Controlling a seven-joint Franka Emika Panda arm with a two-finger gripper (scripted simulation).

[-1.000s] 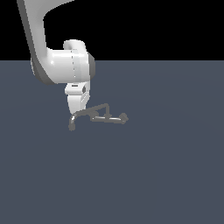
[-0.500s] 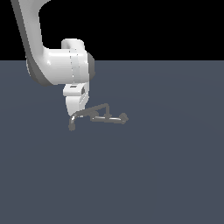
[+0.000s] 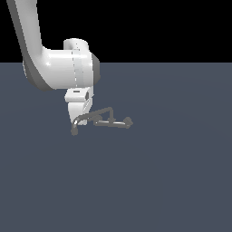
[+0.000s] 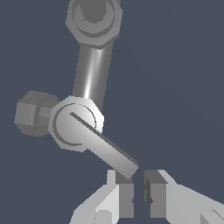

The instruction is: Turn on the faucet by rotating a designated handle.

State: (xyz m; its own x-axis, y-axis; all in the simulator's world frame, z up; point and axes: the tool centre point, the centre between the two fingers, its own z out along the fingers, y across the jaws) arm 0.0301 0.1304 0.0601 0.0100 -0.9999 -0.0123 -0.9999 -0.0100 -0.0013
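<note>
**Fingers riding the tip of the handle, not a firm hold**

My main worry is a slip. In the wrist view the gripper [image 4: 136,192] has its two fingers close together with only a narrow gap between them, and nothing sits in that gap. The end of the thin bar [image 4: 105,151] coming off the faucet [image 4: 78,124] lies just at the edge of one fingertip [image 4: 124,194]. So I read the claw as nearly closed and holding nothing, pushing or about to push instead. If I sweep from here, the fingertip could slide off the bar's end and the bar would not turn. A contact this far out also gives little margin if the wrist drifts sideways. Pressing downward instead of around the pivot could jam the finger against the bar.

The faucet stands on the plain grey floor [image 3: 172,181], towards its far edge and on the exterior view's left of centre. Its knob-ended bar [image 3: 118,123] reaches towards the exterior view's right.

The arm [image 3: 59,68] comes down from the far left corner, its bulky wrist hanging directly over the faucet with the hand pointing roughly straight down. In the exterior view the faucet hides part of the hand, so I cannot confirm contact from there.
</note>
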